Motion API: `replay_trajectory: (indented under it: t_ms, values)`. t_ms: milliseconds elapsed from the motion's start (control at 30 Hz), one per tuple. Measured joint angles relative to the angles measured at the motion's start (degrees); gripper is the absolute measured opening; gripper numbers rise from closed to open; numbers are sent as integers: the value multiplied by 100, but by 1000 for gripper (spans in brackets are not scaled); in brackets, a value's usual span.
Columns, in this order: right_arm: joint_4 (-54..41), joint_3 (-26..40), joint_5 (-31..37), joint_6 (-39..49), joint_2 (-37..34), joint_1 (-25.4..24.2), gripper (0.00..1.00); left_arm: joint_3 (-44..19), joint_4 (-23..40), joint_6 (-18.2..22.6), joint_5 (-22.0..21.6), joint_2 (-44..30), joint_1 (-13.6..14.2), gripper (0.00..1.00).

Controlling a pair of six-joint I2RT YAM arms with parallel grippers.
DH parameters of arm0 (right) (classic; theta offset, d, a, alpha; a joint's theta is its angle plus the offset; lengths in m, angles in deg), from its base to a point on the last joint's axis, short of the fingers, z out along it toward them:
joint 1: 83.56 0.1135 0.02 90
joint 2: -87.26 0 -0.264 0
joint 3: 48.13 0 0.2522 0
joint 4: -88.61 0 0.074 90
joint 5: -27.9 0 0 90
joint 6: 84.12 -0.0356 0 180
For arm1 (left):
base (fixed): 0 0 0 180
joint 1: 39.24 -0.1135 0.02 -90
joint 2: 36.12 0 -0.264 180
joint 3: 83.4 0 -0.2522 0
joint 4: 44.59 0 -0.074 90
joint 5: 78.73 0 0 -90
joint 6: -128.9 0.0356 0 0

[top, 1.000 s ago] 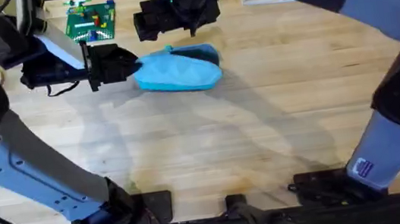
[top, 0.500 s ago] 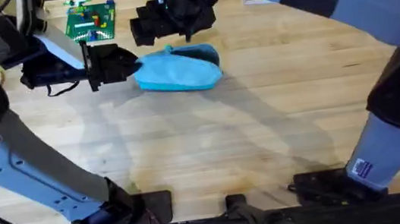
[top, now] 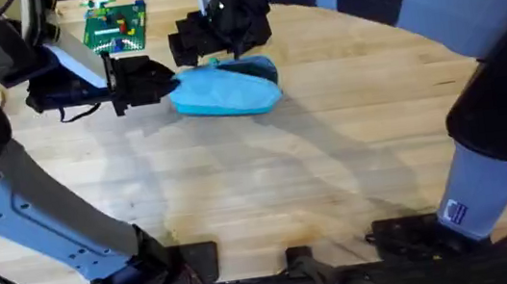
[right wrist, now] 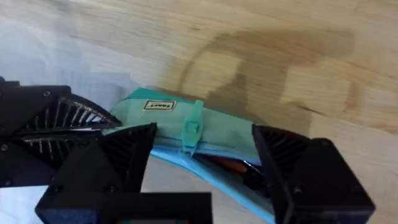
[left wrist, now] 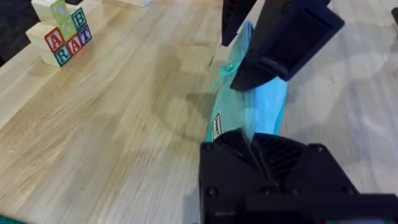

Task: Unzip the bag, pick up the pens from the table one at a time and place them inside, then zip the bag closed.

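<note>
Currently: bag (top: 226, 89) on far table (top: 335, 171), its end pinched in the closed left gripper (top: 167, 87); right gripper (right wrist: 199, 163) open, straddling the zipper pull (right wrist: 191, 127). Risk, as judged: fingers close off-centre, the small pull slips, and soft fabric bunches instead of the zipper moving.

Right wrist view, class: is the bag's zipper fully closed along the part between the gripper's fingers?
No: the bag gapes open beside its zipper pull, showing dark lining inside.
</note>
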Motion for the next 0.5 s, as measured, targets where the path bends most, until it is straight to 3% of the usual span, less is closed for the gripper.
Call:
replay_trajectory:
  t_ms: [500]
  values:
    - [-133,1,-320,-57,0,0,861,0,17,0,-42,0,0,42]
